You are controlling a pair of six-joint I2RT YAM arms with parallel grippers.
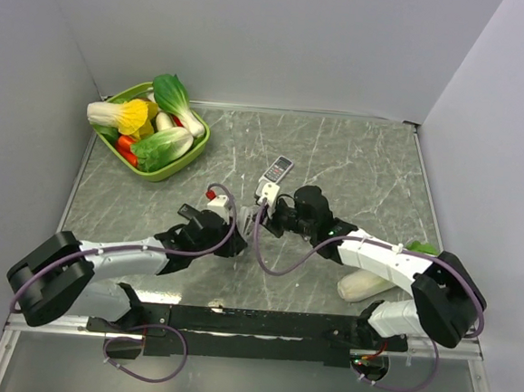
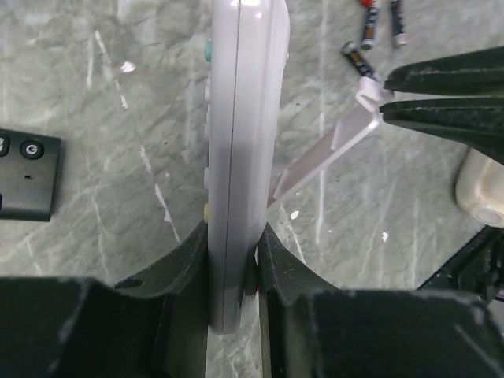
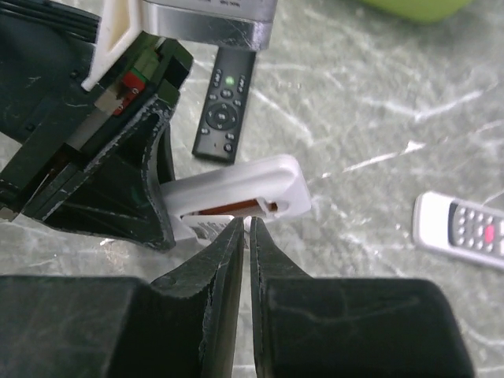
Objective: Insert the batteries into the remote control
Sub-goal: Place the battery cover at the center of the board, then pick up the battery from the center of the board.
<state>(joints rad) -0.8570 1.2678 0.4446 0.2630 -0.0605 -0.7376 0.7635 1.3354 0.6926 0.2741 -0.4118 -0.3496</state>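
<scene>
Both sets of jaws are busy: the left jaws clamp the near end of the remote control [image 2: 244, 102], holding it on edge, with its buttons on one side and its back on the other. The right jaws are pressed almost together on the end tab of the thin white battery cover [image 2: 331, 150], which slants away from the back of the remote. Whether any cell sits in the bay cannot be told; something brownish shows in the remote's open back in the right wrist view, too small to name.

The batteries [image 2: 370, 31] lie loose on the marble-patterned surface [image 2: 102, 157] just past the cover's held tab, a few dark and orange-red cylinders close together. A black remote [image 2: 27, 173] lies off to one side, and a white remote [image 3: 461, 232] lies apart from it.

The remote looks light and stiff, but its smooth shell could pivot in an edge grip, so a hold near the middle of its length would probably steady it better. The cover seems the fragile part, thin enough to bend or snap at its tabs. The batteries are likely hard, slick and prone to roll, so each is best taken across the middle of its barrel.
</scene>
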